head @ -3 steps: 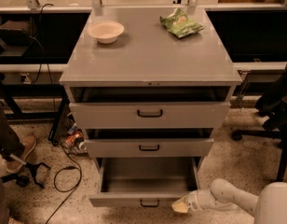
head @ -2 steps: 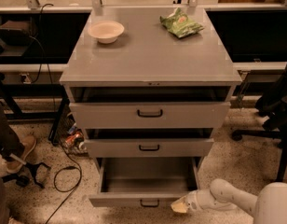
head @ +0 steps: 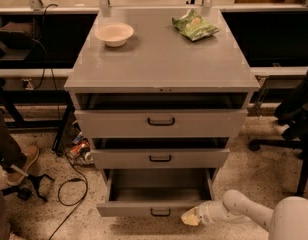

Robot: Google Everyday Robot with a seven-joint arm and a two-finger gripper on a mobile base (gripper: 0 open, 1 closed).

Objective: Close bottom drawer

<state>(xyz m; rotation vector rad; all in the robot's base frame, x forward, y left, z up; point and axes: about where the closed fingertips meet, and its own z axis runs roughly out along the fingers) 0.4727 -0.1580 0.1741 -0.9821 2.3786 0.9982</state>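
Note:
The bottom drawer [head: 144, 209] of the grey cabinet is pulled out far; its inside looks bare. Its narrow front panel carries a small black loop handle [head: 160, 213]. My gripper [head: 190, 217] is at the end of the white arm [head: 234, 211] that comes in from the lower right. It sits low by the floor, at the right end of the bottom drawer's front panel, touching or almost touching it. The top drawer [head: 161, 122] and middle drawer [head: 160, 158] are each open a little.
A white bowl [head: 114, 34] and a green chip bag [head: 195, 26] lie on the cabinet top [head: 159, 64]. Cables [head: 69, 184] and small items lie on the floor at left, by a person's shoe [head: 24, 164]. A chair base [head: 289, 139] stands at right.

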